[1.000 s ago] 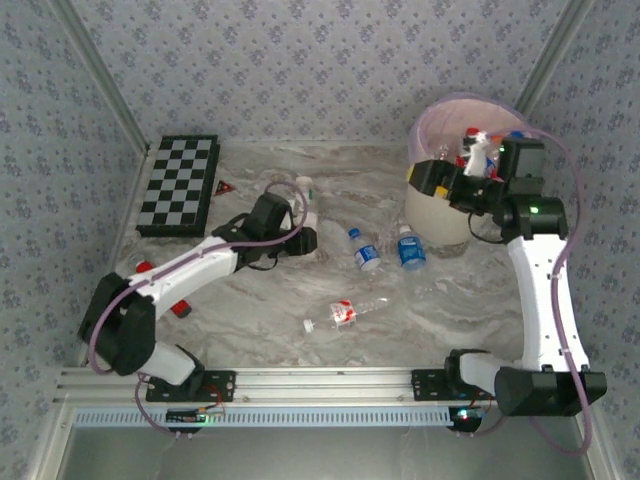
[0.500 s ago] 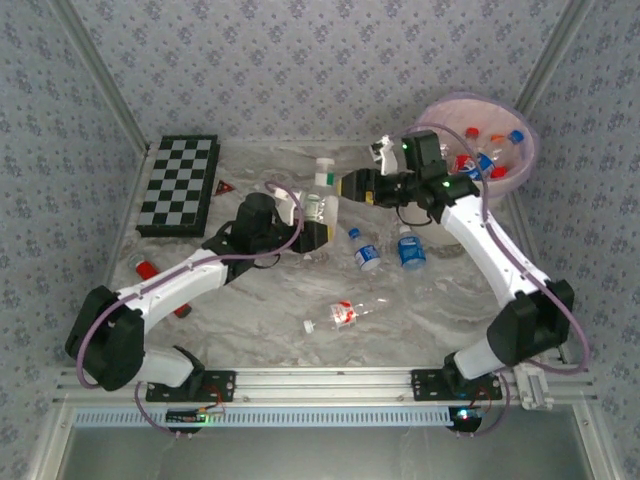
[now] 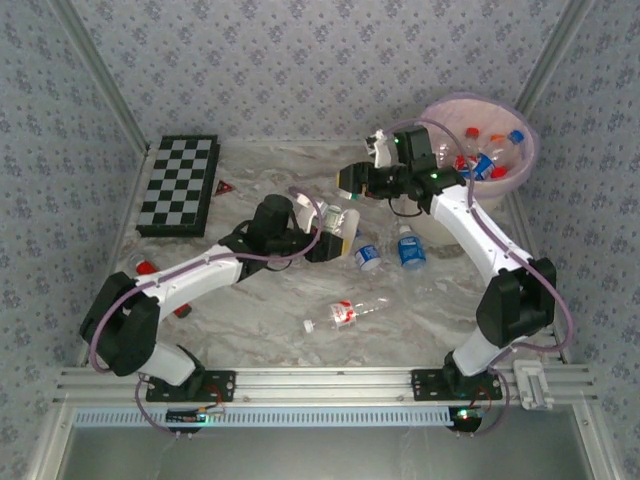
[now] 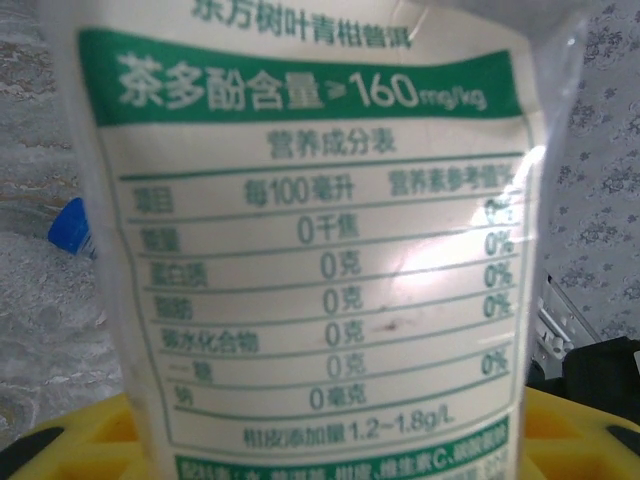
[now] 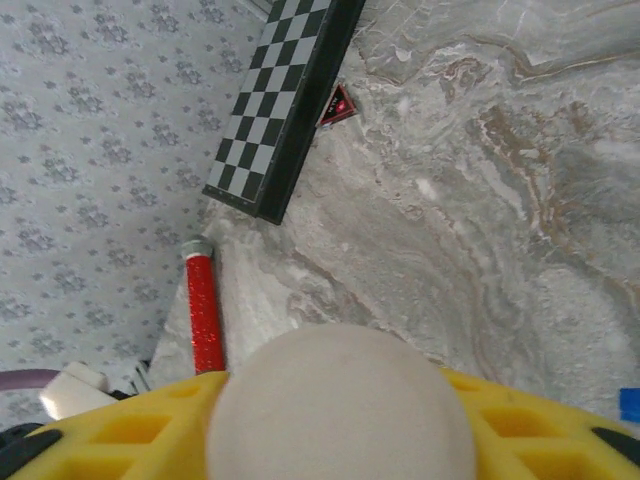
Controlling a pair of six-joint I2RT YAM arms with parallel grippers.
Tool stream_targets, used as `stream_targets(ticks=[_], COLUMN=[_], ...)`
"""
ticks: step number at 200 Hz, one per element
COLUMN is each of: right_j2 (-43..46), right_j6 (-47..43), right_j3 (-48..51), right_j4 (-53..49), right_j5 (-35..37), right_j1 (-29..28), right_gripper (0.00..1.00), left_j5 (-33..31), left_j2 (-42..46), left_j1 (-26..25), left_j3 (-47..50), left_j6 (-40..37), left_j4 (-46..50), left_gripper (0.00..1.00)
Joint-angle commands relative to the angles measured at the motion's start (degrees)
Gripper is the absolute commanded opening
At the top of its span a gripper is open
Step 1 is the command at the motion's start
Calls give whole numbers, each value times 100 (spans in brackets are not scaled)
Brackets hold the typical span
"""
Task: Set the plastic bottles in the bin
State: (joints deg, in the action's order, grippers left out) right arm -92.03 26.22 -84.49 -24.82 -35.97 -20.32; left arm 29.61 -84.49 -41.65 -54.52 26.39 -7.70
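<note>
Floral grey walls (image 3: pixel 300 60) surround a marbled tabletop (image 3: pixel 262 312).

The top camera looks down from above the near edge on the whole table (image 3: pixel 250 305), the left wrist's sits right against a bottle (image 4: pixel 320 260) label, and the right wrist's faces the far-left corner's board (image 5: pixel 290 110), also seen from above.

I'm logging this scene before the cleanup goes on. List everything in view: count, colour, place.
green-label bottle: one, green and white, mid-table
blue-label bottles: two, clear, lying right of it
red-label bottle: one, clear, lying nearer the arm bases
binned bottles: several, mixed caps, inside bin
bin: one, pink-lined, far right
chequered board: one, black-white, far left
triangle: one, red, beside board
red tube: one, by left wall
left arm: white-black, jaws shut on green-label bottle
right arm: white-black, jaws flanking a white cap
</note>
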Motion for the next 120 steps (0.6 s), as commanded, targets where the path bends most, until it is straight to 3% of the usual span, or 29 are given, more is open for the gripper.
stream_targets(ticks=[1, 24, 56, 87, 108, 120], right_j2=[70, 165, 361, 736, 1074, 1257], right_j6=[-68, -207, -631, -958, -1005, -1051], right_j3=[-241, -415, -1357, -2398, -2725, -2742], right_j4=[-202, -489, -1294, -1897, -1692, -1449], right_j5=[149, 366, 1035, 1922, 2390, 2836], right_j1=[3, 44, 204, 697, 1318, 1656], right_gripper=[42, 32, 22, 12, 0, 0], left_j5=[188, 92, -174, -549, -715, -758], left_j2=[-72, -47, 155, 499, 667, 712], left_j1=[-26, -27, -28, -27, -17, 5], left_j3=[-225, -247, -300, -217, -107, -61], left_j6=[-201, -229, -290, -445, -503, -503], left_j4=[-13, 42, 312, 657, 766, 779], left_gripper=[26, 40, 98, 99, 99, 99])
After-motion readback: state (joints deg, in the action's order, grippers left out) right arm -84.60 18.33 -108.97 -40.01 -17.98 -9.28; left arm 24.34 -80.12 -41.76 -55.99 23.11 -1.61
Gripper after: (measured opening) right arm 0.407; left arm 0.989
